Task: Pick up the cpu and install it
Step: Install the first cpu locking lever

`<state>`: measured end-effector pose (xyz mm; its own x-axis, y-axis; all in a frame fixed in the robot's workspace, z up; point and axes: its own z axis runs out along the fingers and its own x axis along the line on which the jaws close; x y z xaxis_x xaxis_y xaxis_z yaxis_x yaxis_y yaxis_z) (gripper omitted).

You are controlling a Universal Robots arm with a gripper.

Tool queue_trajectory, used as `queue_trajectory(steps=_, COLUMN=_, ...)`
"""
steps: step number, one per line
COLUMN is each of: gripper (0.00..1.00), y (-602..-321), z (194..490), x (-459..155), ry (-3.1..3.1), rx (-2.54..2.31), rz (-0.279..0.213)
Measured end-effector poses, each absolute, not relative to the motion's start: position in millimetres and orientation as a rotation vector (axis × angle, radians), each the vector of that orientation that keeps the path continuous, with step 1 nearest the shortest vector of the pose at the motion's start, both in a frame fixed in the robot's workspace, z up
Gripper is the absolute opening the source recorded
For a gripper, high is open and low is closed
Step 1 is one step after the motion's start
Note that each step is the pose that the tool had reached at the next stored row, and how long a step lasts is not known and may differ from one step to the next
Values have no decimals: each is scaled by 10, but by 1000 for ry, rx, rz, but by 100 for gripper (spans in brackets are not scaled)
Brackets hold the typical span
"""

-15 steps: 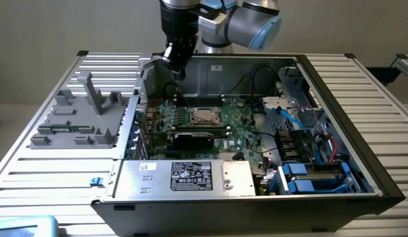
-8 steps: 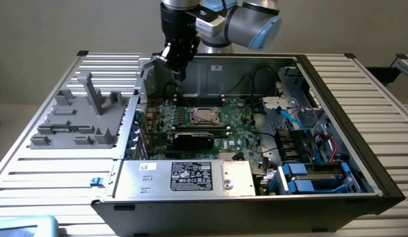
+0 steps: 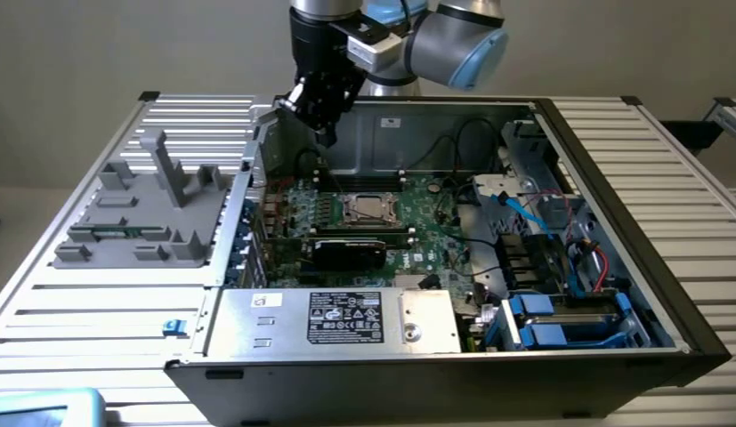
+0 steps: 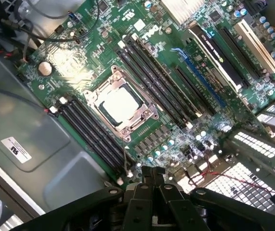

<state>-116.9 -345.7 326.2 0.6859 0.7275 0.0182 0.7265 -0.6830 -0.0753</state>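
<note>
The cpu [image 4: 120, 103] is a shiny silver square lying flat inside the metal socket frame [image 4: 146, 115] on the green motherboard [image 4: 74, 67]. In the exterior view the cpu [image 3: 368, 209] sits in the middle of the board inside the open computer case. My gripper [image 3: 326, 133] hangs above the case's back left part, higher than the socket and apart from it. In the wrist view my gripper [image 4: 151, 174] is shut, its black fingers pressed together with nothing between them.
A black graphics card [image 3: 350, 249] lies just in front of the socket. Black memory slots [image 4: 91, 132] flank it. A silver power supply box [image 3: 332, 320] fills the case front, and blue drive bays [image 3: 558, 322] and cables stand at the exterior view's right. A grey fixture tray [image 3: 142, 213] sits outside, left.
</note>
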Motion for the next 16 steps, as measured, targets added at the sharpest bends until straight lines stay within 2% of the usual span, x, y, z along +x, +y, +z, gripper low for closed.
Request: queue_trajectory(steps=16, gripper=11, y=-3459, z=3235, x=-1179, ry=-977, rx=-2904, rz=10)
